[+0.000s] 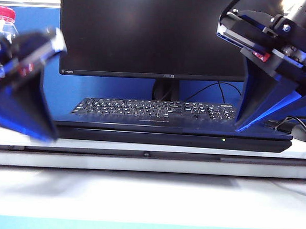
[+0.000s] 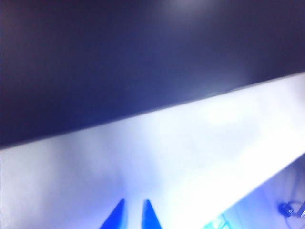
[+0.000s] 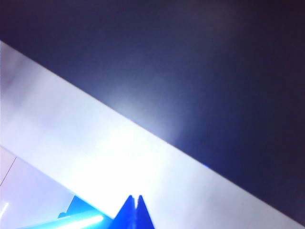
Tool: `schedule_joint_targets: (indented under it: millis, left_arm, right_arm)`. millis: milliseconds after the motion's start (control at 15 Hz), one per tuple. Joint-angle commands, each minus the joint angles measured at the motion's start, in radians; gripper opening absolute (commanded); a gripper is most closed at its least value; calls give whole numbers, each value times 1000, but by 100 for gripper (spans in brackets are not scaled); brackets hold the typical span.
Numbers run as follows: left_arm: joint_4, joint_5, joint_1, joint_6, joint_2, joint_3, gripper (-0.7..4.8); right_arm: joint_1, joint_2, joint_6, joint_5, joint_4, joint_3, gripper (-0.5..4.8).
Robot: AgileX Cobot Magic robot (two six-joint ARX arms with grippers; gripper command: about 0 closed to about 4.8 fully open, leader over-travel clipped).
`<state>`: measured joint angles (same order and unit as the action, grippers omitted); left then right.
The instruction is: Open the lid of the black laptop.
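The black laptop point(image 1: 172, 138) lies flat on the white table with its lid point(image 1: 142, 128) down and a green LED on its front edge. My left gripper point(image 1: 46, 137) is blurred at the laptop's left front corner. In the left wrist view its blue fingertips point(image 2: 133, 202) stand slightly apart over the white table, short of the lid point(image 2: 143, 57), with nothing between them. My right gripper point(image 1: 239, 129) points down at the lid's right end. In the right wrist view its tips point(image 3: 134, 196) are pressed together over white table, near the lid point(image 3: 214, 71).
A black keyboard point(image 1: 153, 109) lies just behind the laptop, under the large ASUS monitor point(image 1: 152, 32) on its stand. A red-capped bottle point(image 1: 5, 24) stands far left. Cables point(image 1: 303, 127) run along the right side. White table point(image 1: 148, 196) stretches in front.
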<state>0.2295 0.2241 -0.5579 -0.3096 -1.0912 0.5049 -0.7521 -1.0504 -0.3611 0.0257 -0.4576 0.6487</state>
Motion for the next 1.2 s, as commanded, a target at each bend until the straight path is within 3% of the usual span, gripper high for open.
schedule_joint_targets:
  millis: [67, 467, 1201]
  left_arm:
    - [-61, 0, 2, 11, -29, 4, 52]
    - [-89, -2, 3, 11, -32, 4, 52]
    - [-66, -3, 3, 27, -32, 4, 53]
  right_arm:
    - [13, -15, 6, 1, 32, 2, -1]
    - [24, -125, 25, -2, 148, 2, -1]
    - [36, -137, 47, 47, 185, 2, -1]
